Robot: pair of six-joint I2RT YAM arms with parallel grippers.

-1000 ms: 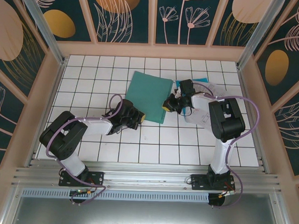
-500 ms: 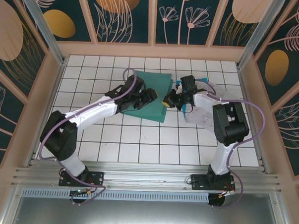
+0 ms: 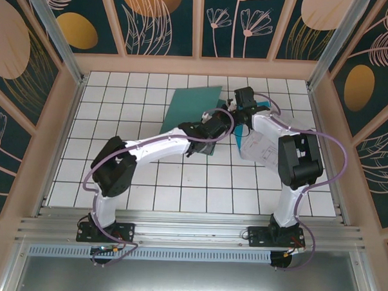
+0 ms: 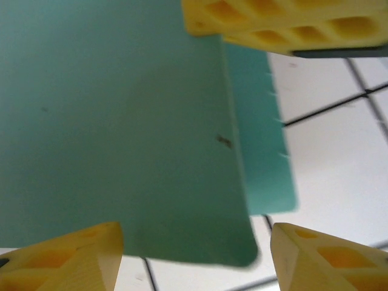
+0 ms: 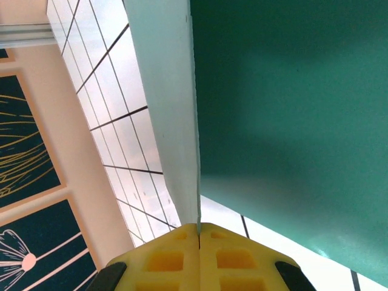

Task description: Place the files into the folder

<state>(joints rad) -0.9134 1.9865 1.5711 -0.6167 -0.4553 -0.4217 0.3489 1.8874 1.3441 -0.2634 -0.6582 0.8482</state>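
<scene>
Folder [image 3: 192,107], plain teal-green, cover edge pinched in closed right gripper [image 5: 199,227]; left gripper [image 4: 194,233] spread wide, empty.

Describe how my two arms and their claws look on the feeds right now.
Both the left arm and the right arm have white links, bulky black joint housings and a looping purple cable. The left claw and the right claw are built of yellow wedge-shaped pieces with a honeycomb of hollow cells.
</scene>
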